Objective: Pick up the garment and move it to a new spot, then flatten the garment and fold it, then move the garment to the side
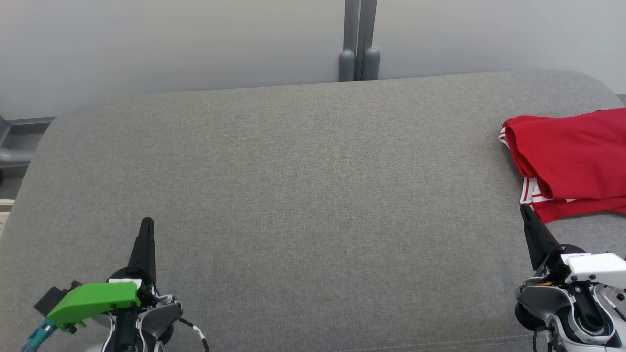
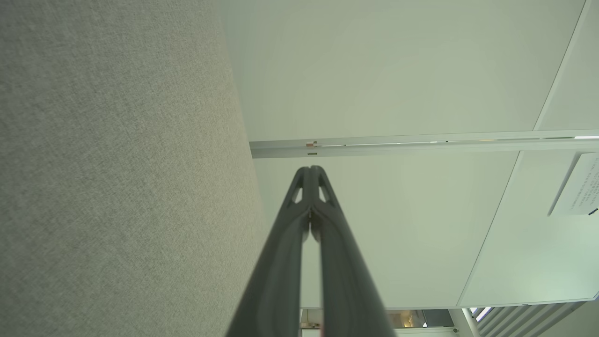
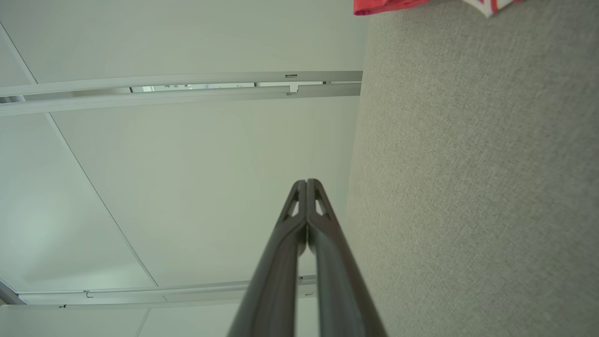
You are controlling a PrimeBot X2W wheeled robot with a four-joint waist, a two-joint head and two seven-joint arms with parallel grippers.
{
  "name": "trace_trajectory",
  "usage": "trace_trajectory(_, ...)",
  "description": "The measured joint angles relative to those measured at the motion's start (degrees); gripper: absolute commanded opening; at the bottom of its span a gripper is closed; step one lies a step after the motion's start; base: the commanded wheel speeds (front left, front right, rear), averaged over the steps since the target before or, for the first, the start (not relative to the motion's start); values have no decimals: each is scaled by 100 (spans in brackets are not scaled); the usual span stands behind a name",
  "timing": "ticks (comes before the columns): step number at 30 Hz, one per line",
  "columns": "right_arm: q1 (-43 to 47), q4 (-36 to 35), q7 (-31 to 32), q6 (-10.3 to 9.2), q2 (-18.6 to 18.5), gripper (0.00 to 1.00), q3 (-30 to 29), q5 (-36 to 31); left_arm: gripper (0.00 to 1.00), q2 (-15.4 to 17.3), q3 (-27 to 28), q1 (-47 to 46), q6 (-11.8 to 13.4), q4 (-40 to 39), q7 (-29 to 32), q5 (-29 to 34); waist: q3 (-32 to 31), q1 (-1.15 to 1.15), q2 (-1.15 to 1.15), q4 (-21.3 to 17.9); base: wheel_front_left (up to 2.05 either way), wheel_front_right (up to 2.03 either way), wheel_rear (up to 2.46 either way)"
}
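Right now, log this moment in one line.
red garment: folded, right end of grey surface | left gripper: shut, empty | right gripper: shut, empty

A grey fabric surface [image 1: 293, 195] fronts pale wall panels [image 1: 171, 44].

Left tool [image 1: 146, 223] and right tool [image 1: 524, 209] both closed, fingers pressed together, pointing forward, empty.

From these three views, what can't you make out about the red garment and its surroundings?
The red garment: head view's right edge cuts it off; full shape and type unknown.
Right wrist view: top edge cuts off all but a sliver of it.
The right gripper: head view's angle hides whether its tip touches the red garment.
Wall notice: left wrist view, print too small.
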Motion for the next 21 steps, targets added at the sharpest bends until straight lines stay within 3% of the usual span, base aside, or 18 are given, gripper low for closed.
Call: trace_trajectory(21, -2, 1, 22, 0, 19, 0, -25, -16, 0, 0, 2, 0, -2, 0, 0, 0, 0, 0, 0, 0, 0, 0, 0)
